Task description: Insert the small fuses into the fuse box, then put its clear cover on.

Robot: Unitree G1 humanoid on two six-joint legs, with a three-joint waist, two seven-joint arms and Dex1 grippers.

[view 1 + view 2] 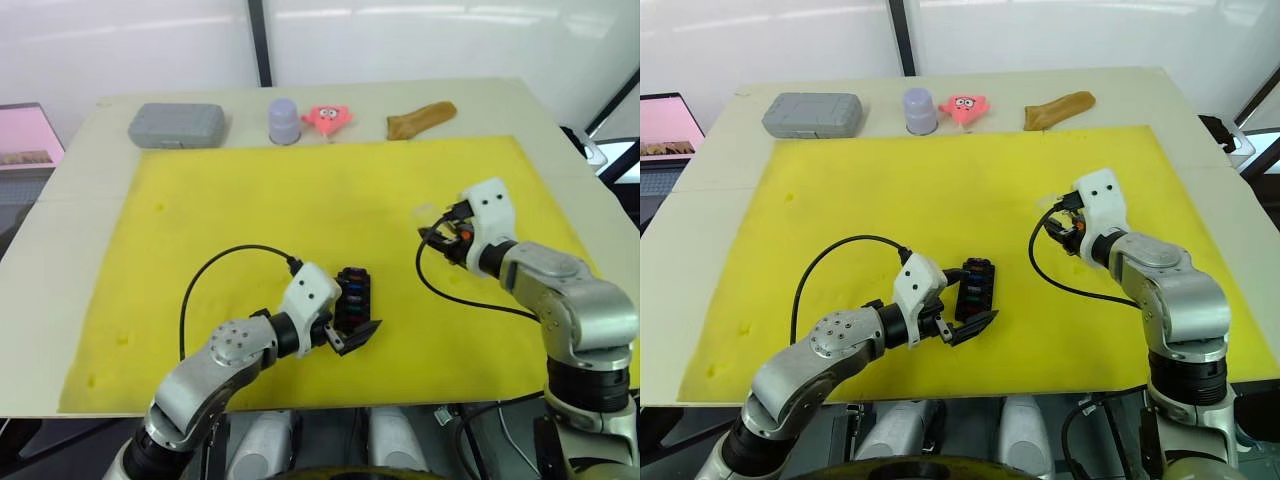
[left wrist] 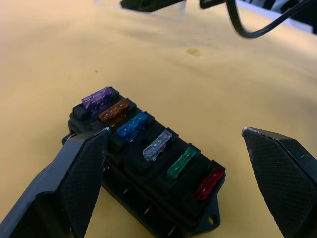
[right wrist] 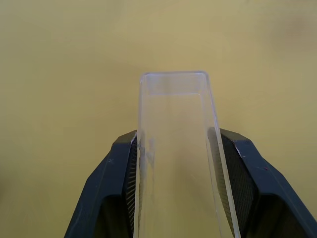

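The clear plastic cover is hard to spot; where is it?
Clamped between the right gripper fingers, the clear rectangular plastic cover sits over the yellow mat's right side.

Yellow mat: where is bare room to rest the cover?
The yellow mat is bare between the fuse box and the back row of objects, and along its left side. It is crowded around the left hand and near the right hand, which grips the clear cover.

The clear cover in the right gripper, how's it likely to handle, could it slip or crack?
The clear cover looks like thin, smooth plastic, so it is probably light and could slide between the right gripper's fingers. Its hollow walls are pinched from both sides, so a hard squeeze might flex or crack it. It keeps its boxy shape, so it is likely stiff.
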